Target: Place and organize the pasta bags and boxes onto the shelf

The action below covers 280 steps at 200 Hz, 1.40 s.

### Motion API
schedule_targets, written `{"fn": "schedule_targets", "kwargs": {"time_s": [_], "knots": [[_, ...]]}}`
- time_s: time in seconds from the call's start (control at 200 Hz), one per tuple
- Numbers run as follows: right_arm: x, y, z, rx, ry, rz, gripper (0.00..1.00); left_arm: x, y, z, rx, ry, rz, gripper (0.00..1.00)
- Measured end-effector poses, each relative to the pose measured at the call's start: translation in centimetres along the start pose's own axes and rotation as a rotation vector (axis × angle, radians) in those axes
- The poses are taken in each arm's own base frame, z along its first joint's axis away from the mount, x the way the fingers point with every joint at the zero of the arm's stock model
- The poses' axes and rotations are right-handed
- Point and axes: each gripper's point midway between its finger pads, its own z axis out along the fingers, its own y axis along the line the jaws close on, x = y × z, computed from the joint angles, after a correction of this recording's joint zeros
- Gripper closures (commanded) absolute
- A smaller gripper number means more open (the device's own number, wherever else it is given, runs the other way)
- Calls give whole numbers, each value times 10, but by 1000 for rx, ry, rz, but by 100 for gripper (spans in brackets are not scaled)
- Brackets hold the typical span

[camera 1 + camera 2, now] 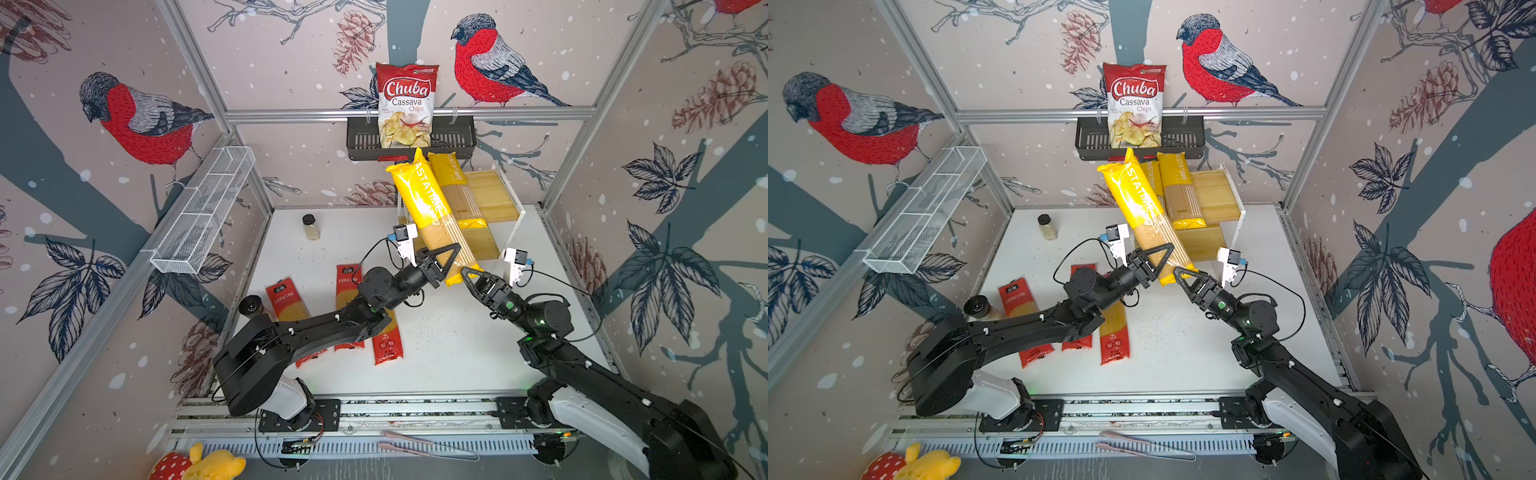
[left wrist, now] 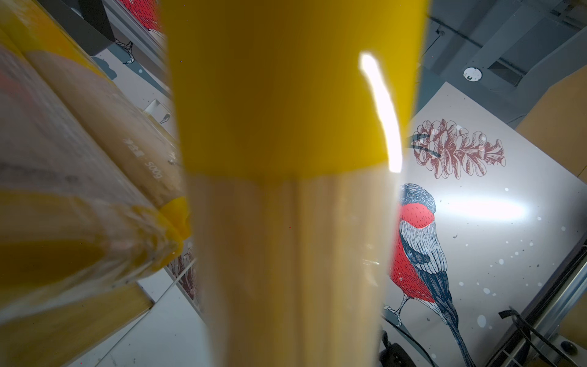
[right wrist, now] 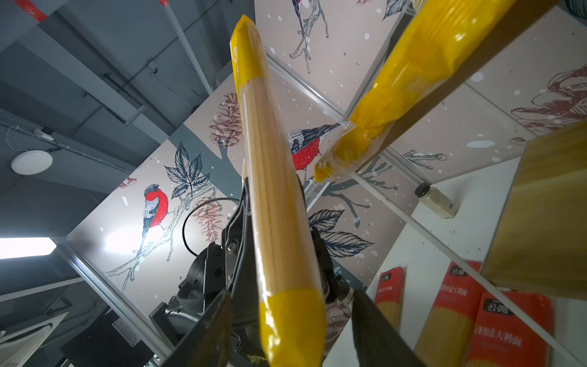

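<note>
Shelf [image 1: 494,195] sits at the back, just right of centre, with two yellow packs [image 1: 1179,187] lying across its boards. I've got the third yellow pack [image 1: 424,203] tilted up off the table in front of it, left gripper [image 1: 451,257] pinching its clear part. Three red packs [image 1: 286,299] lie flat, near left. Right gripper [image 3: 292,330] straddles the held pack's near end, jaws spread. Next, I reckon: clamp, then swing it level beside the others.

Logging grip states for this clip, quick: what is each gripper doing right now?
Left gripper: shut on the yellow pasta pack, at its clear middle.
Right gripper: open, jaws straddling that pack's lower end, not gripping yet.
</note>
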Motion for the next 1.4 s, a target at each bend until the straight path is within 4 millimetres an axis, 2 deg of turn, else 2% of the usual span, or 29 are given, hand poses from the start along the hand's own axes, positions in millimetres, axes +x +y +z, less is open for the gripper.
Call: {"fn": "schedule_targets", "kwargs": {"time_s": [0.11, 0.385, 0.555, 0.665, 0.785, 0.941, 1.106, 1.276, 1.401], "knots": [[-3, 1, 1, 1, -25, 0, 51, 0, -3, 2, 12, -2, -2, 90], [-11, -1, 3, 8, -76, -2, 53, 12, -9, 6, 32, 15, -21, 89], [-13, 2, 4, -3, -92, -7, 67, 18, -7, 8, 29, 24, -33, 85], [-14, 6, 4, -19, -100, -14, 75, 17, -8, 8, 29, 21, -34, 78], [-14, 9, 3, -34, -106, -26, 83, 17, -9, 8, 30, 21, -40, 63], [-15, 11, 2, -36, -111, -18, 88, 15, -14, 8, 42, 23, -24, 50], [-18, 20, 0, -55, -119, -28, 91, 5, -29, 5, 79, 12, 6, 39], [-28, 25, 0, -42, -130, -36, 92, -7, -33, -3, 77, -10, 46, 35], [-51, 29, -2, 17, -171, -48, 95, -15, -33, -16, 57, -35, 83, 36]]}}
